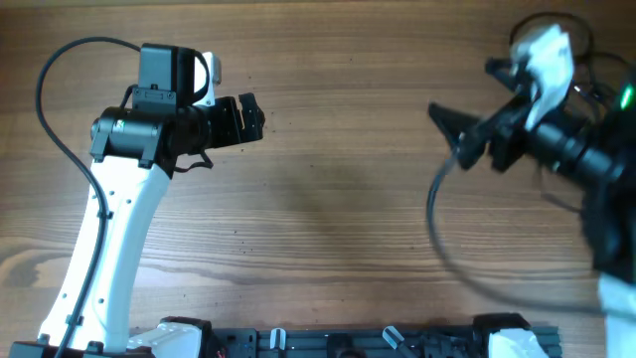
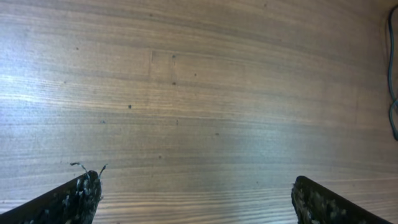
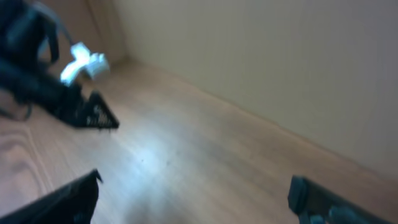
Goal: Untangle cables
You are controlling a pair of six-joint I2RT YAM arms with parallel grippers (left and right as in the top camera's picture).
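The thin black flexible cables [image 1: 588, 42] show only as a few loose loops at the far right edge of the brown wood-grain table [image 1: 328, 199], mostly hidden beneath and behind the right arm, so their run cannot be traced. The black two-finger right gripper [image 3: 194, 184] is by far the nearer one. Its jaws stand wide apart with nothing between them, and its camera is tipped up toward the pale wall rather than down at the cords, so the loops probably lie below and behind its fingertips. A thin black arc [image 1: 434, 214] sweeps from under that claw round toward the right arm's base; it cannot be told whether this is one of the cables or the arm's own lead. The black left gripper [image 1: 260, 117], jaws also spread and empty, points rightward across bare wood, well apart from the loops. No brand, label or writing can be read anywhere.
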